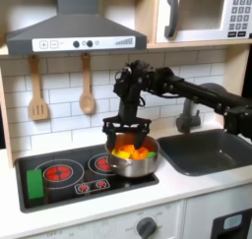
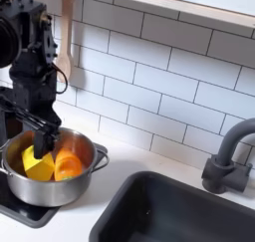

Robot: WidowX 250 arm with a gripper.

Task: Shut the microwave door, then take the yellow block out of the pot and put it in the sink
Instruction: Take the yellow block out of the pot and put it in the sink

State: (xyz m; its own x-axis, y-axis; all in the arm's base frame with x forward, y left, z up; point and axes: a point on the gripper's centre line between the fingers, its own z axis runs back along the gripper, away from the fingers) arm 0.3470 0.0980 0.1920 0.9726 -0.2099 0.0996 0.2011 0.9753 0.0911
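Observation:
The microwave door [image 1: 200, 15] sits flush with the microwave at the first exterior view's top right, its grey bar handle on its left side. The silver pot [image 1: 133, 162] [image 2: 60, 191] stands at the stove's right edge. In it lie the yellow block [image 2: 37, 166] and an orange piece [image 2: 68, 165]. My gripper [image 1: 131, 135] [image 2: 35, 136] hangs over the pot, open, with one finger [image 2: 44, 139] reaching down to the yellow block. The dark grey sink [image 1: 212, 152] [image 2: 169, 214] lies to the pot's right in both exterior views.
A dark curved faucet [image 1: 187, 115] [image 2: 227, 156] stands behind the sink. A wooden spatula [image 1: 37, 90] and spoon [image 1: 87, 86] hang on the tiled wall under the range hood [image 1: 74, 31]. A green piece [image 1: 35, 187] lies at the stove's left edge.

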